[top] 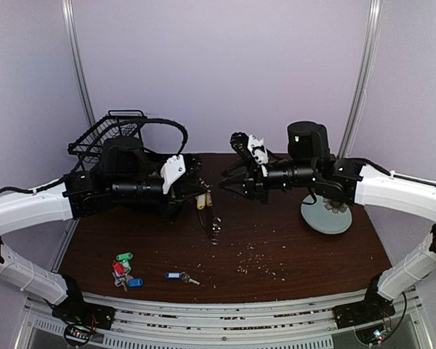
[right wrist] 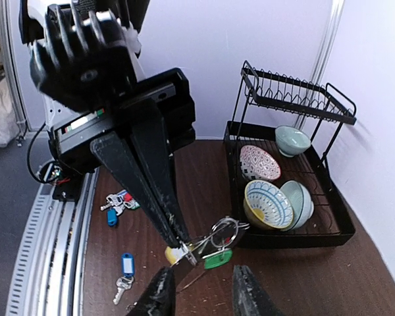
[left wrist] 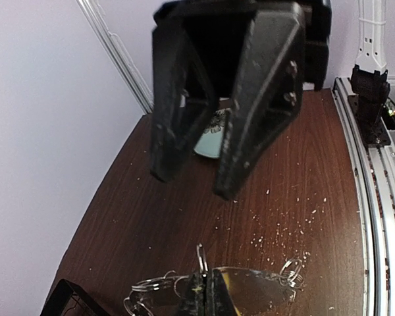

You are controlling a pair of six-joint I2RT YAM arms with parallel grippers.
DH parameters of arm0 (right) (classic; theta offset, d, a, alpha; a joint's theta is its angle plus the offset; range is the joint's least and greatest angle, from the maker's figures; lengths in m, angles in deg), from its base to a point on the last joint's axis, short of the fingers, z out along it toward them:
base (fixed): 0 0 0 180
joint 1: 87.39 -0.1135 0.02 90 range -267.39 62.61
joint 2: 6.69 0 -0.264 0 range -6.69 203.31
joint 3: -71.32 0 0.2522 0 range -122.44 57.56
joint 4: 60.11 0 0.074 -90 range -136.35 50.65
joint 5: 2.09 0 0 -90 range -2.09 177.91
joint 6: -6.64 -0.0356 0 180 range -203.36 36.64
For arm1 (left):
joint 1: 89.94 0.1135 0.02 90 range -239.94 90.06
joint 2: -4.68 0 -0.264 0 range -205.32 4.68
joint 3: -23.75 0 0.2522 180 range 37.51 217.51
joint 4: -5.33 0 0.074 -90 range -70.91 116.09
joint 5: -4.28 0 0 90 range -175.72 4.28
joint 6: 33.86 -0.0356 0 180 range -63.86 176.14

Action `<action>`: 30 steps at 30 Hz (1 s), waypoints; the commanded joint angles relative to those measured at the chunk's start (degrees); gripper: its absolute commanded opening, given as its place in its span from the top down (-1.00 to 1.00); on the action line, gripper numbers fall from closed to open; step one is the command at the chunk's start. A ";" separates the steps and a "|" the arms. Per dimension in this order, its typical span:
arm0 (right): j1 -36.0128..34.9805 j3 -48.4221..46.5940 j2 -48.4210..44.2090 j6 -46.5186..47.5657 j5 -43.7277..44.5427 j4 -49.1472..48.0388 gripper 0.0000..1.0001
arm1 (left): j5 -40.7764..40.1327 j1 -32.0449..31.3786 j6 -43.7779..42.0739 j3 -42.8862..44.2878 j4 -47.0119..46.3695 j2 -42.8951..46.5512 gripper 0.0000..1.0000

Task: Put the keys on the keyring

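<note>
- Pinching the keyring (left wrist: 253,289) by its rim, the left end effector (left wrist: 206,293) was clenched tight and held the flat loop above the tabletop (top: 298,254) — likely so that the small wire rings hung free and could be reached from the other side.
- The right end effector (right wrist: 203,295) faced it, just beside the loop, with its fingers parted and grasping nothing; that spread looked suited to closing on a wire ring or a tag.
- A green tag (right wrist: 217,259) and a yellow tag (right wrist: 172,254) dangled at the held loop, apparently on keys already threaded on.
- The loose keys (top: 123,267) lay bunched near the front-left edge, with a blue-tagged key (top: 179,276) near them — well apart from the ring, so by my judgement they awaited fetching.
</note>
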 commanded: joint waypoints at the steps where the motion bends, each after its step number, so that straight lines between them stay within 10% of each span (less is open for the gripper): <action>1: -0.23 -5.99 2.30 11.55 -0.50 8.50 0.48 | -3.03 -0.50 -2.88 2.20 -1.24 1.16 1.00; 24: -0.23 -14.34 9.85 17.67 -5.14 14.65 1.00 | 0.13 -0.55 -2.27 1.88 -1.80 1.84 1.00; 30: 1.06 -5.31 5.56 -1.08 -11.76 -6.19 1.00 | 3.68 1.92 1.63 0.18 -5.71 4.29 0.72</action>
